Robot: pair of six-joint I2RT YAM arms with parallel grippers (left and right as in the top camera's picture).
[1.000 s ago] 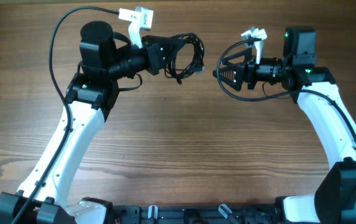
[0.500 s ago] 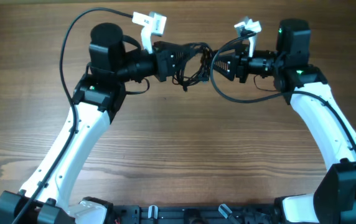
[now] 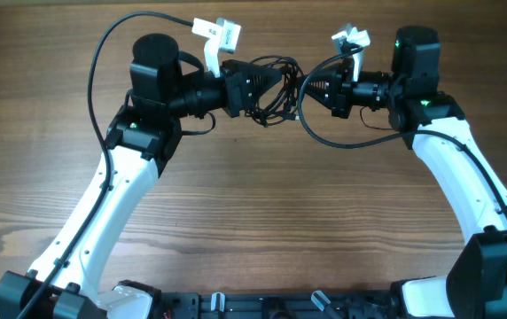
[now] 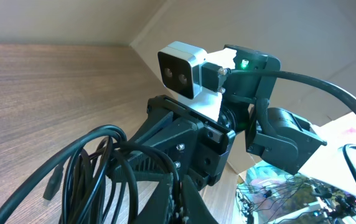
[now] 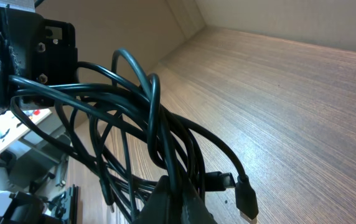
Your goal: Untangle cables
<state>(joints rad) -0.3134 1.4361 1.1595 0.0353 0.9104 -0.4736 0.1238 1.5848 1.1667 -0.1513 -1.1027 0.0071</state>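
Both arms have swung together since a second ago. The left gripper (image 3: 255,89) pinches the thin black cables (image 5: 162,146), tangled loops with small plug ends, above the brown wooden table (image 3: 262,204). The right gripper (image 3: 307,89) is nipped onto the same bunch.

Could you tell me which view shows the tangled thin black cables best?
Right wrist: the thin black cables fill it, loops and plug ends distinct. Left wrist shows fewer loops; overhead shows only a small dark clump.
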